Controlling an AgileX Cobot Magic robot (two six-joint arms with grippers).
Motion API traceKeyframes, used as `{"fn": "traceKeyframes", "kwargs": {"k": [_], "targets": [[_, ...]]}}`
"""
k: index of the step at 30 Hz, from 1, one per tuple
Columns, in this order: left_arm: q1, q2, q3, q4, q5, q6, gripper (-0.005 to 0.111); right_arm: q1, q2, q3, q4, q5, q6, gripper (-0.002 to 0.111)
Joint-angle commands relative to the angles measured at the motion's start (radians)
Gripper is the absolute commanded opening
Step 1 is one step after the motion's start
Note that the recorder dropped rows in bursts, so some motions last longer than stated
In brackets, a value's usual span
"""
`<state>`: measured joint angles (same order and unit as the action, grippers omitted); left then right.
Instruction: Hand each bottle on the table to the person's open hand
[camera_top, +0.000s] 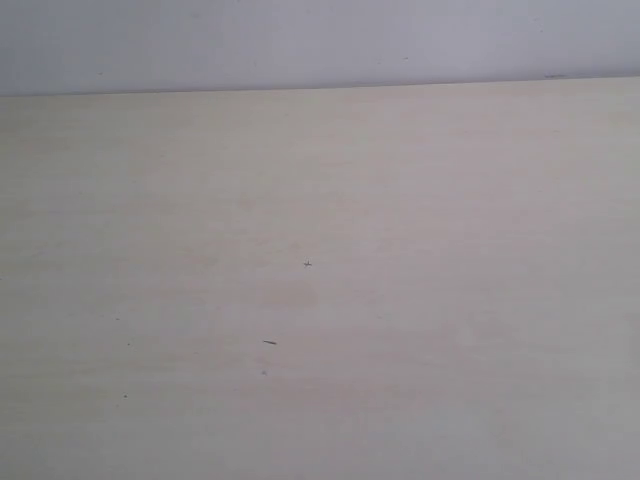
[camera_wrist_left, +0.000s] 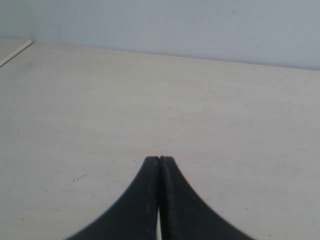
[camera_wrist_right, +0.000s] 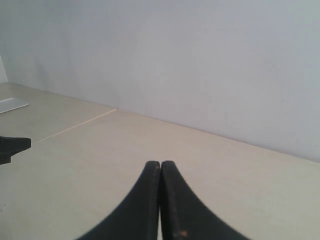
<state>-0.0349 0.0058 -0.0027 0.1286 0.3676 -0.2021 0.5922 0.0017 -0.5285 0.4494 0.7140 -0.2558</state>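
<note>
Desk (camera_top: 320, 300): we are looking at a wide, flat top, pale beige and matte, with faint wood grain running across it. Tiny dark specks (camera_top: 308, 263) are dotting the middle, and a short dark sliver (camera_top: 269, 342) is lying a little nearer the camera. Beyond the far edge a smooth, pale grey wall (camera_top: 300, 40) is rising.

The exterior view is giving us desk and wall only. The hands are showing in the wrist views alone.

Left hand (camera_wrist_left: 159, 159): we are seeing two matte black fingers (camera_wrist_left: 142, 200), broad at the base and curving in to blunt tips. They are pressing flat against each other with nothing between them, and the hand is hanging over the desk, gripping nothing.

Right hand (camera_wrist_right: 160, 163): it has the same black tapering shape and is likewise closed tight on nothing. A small orange fleck (camera_wrist_right: 182, 233) is showing low on one finger.

Both wrist views are showing a thin straight seam (camera_wrist_right: 75, 125) crossing the desk. In the right one a small black wedge (camera_wrist_right: 12, 147) is poking in at the frame edge, and a flat white piece (camera_wrist_right: 11, 105) is lying beyond it. We cannot tell what either is.

Bottles: no view is catching them, so we cannot tell where they are.
</note>
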Motion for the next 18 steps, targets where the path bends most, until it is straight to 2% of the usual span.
{"fn": "traceKeyframes", "kwargs": {"k": [1,4,6,8,10,13,18], "targets": [[0.002,-0.006,0.003,0.004,-0.010,-0.010,0.000,0.002,-0.002,0.006,-0.137,-0.048,-0.088,0.000],[0.002,-0.006,0.003,0.004,-0.010,-0.010,0.000,0.002,-0.002,0.034,-0.268,-0.087,-0.106,0.000],[0.002,-0.006,0.003,0.004,-0.010,-0.010,0.000,-0.016,-0.002,0.084,-0.266,-0.243,-0.106,0.000],[0.002,-0.006,0.003,0.004,-0.010,-0.010,0.000,-0.096,-0.002,0.169,-0.264,-0.420,-0.064,0.000],[0.002,-0.006,0.003,0.004,-0.010,-0.010,0.000,-0.252,-0.002,0.269,-0.268,-0.506,-0.080,0.000],[0.002,-0.006,0.003,0.004,-0.010,-0.010,0.000,-0.399,-0.002,0.314,-0.266,-0.501,-0.090,0.000],[0.002,-0.006,0.003,0.004,-0.010,-0.010,0.000,-0.428,-0.002,0.347,-0.235,-0.506,-0.080,0.000]]}}
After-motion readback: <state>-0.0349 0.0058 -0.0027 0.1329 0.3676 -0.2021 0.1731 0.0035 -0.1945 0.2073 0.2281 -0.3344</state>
